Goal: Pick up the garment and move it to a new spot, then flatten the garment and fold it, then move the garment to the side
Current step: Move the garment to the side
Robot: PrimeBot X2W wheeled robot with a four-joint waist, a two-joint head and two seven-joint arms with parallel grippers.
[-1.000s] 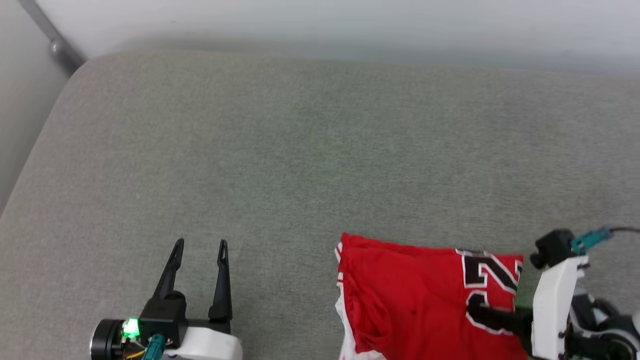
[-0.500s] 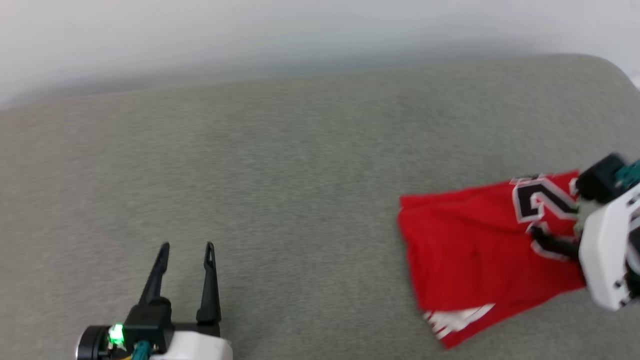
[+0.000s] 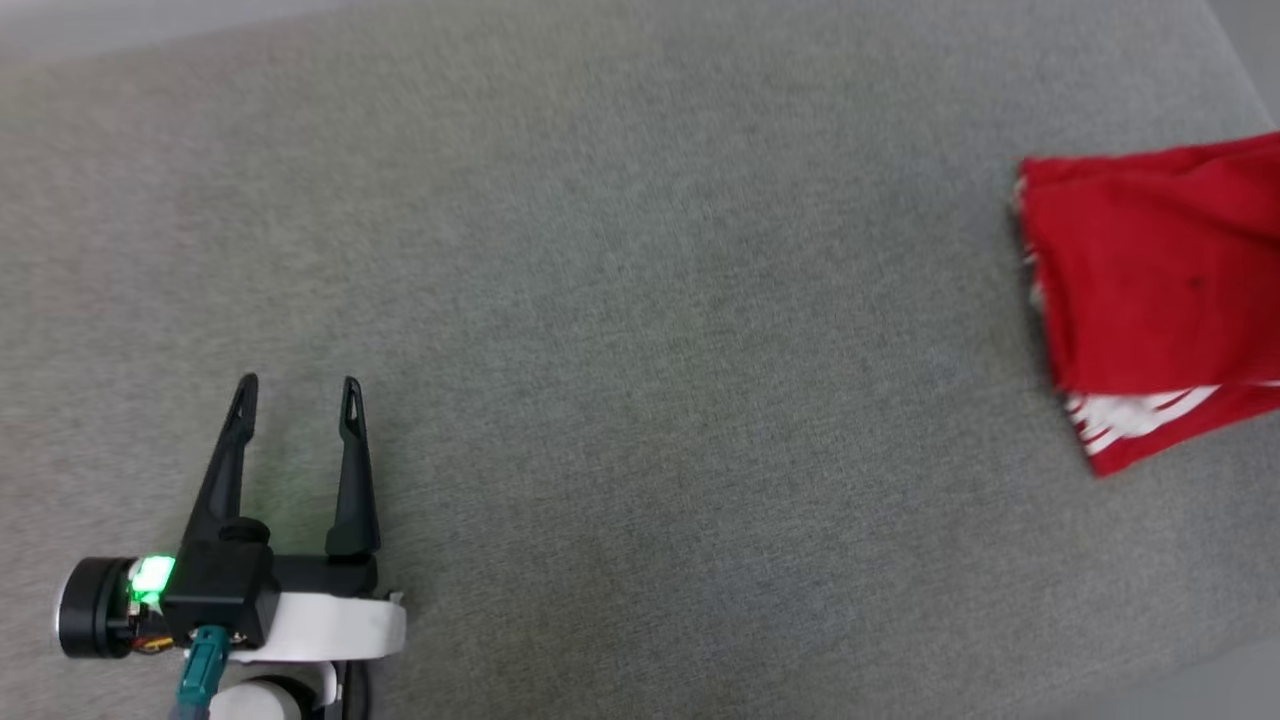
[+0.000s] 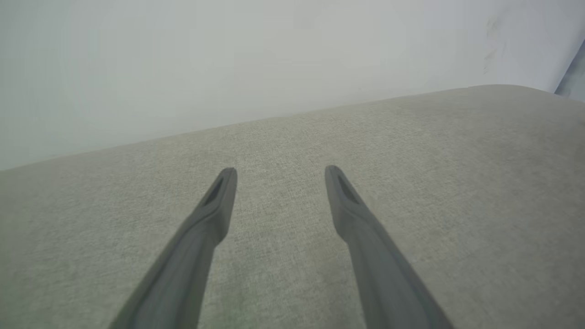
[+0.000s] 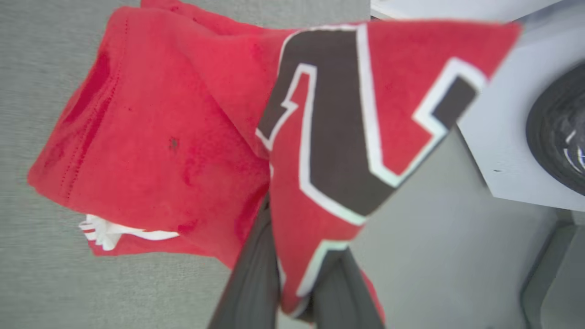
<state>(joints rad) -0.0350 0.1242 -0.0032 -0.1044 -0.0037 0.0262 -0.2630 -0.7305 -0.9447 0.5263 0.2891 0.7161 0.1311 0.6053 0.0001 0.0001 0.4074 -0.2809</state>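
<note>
Garment [image 5: 160, 137] pinched in right gripper [image 5: 295, 278] — left gripper [image 3: 297, 392] spread.

1. The left gripper [image 4: 279, 171] holds its two dark fingers [image 4: 205, 228] spread wide, with nothing between them.
2. Beneath them lies a grey table top [image 4: 457, 183], its far edge rounding off at the upper right corner.
3. A pale wall [image 4: 228, 59] rises behind that edge.
</note>
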